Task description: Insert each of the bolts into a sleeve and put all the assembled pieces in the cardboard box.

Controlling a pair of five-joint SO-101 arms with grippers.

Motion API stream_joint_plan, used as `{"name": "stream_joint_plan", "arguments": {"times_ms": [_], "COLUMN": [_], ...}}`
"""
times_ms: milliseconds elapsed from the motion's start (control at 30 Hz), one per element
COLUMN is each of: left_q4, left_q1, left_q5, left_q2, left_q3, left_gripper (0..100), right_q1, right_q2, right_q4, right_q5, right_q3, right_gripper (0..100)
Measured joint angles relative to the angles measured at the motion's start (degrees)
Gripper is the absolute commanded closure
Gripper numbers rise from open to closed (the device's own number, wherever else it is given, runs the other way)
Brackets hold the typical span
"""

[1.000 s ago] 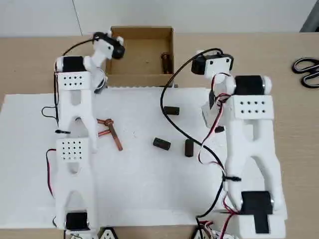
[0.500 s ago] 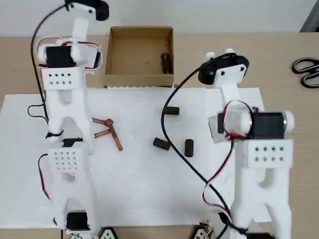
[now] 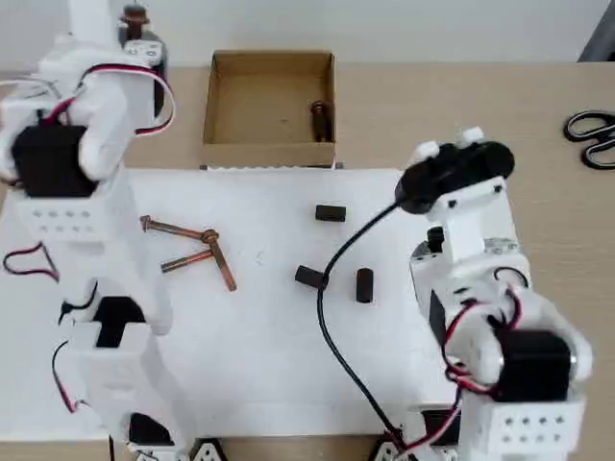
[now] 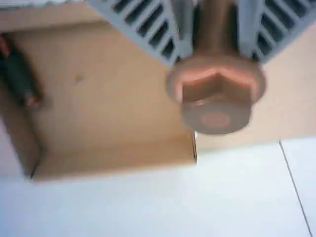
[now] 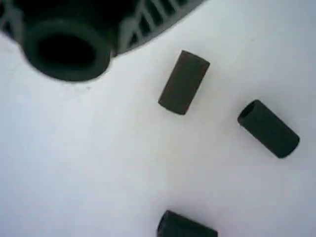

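Left gripper point(image 4: 215, 22): you have it clamped on a bolt point(image 4: 216, 94), head outward, above a corner of the cardboard box point(image 4: 98, 158).
Right gripper point(image 5: 69, 29): closed around a sleeve point(image 5: 101, 55), over the white sheet point(image 5: 98, 163).
Loose sleeves point(image 3: 330, 213): three, apart on the sheet.
Loose bolts point(image 3: 187, 245): three, clustered on the sheet.
Box contents: one assembled piece point(image 3: 319, 120).

A white sheet point(image 3: 269, 375) lies flat on the light wooden bench point(image 3: 432, 106) and covers most of its middle. A pair of black-handled scissors point(image 3: 591, 137) rests on the bare wood, well off the sheet's far right corner and partly cut by the picture's edge. Beyond the sheet's far edge, the bench runs up to a pale wall point(image 3: 404, 24).
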Motion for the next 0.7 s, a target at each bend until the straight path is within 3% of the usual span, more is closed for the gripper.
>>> {"name": "stream_joint_plan", "arguments": {"times_ms": [333, 533, 700], "left_q4": [0.0, 0.0, 0.0], "left_q1": [0.0, 3.78, 5.36], "left_q5": [3.96, 3.43, 8.79], "left_q2": [-12.84, -28.4, -46.51], "left_q3": [4.57, 24.44, 45.19], "left_gripper": [100, 100, 100], "right_q1": [-2.99, -10.64, -12.84], "right_q2": [-22.59, -33.49, -40.09], "right_q4": [-6.51, -6.86, -6.95], "right_q5": [0.0, 0.0, 0.0], "right_q3": [16.79, 24.88, 29.45], "right_gripper": [99.6, 99.6, 99.6]}}
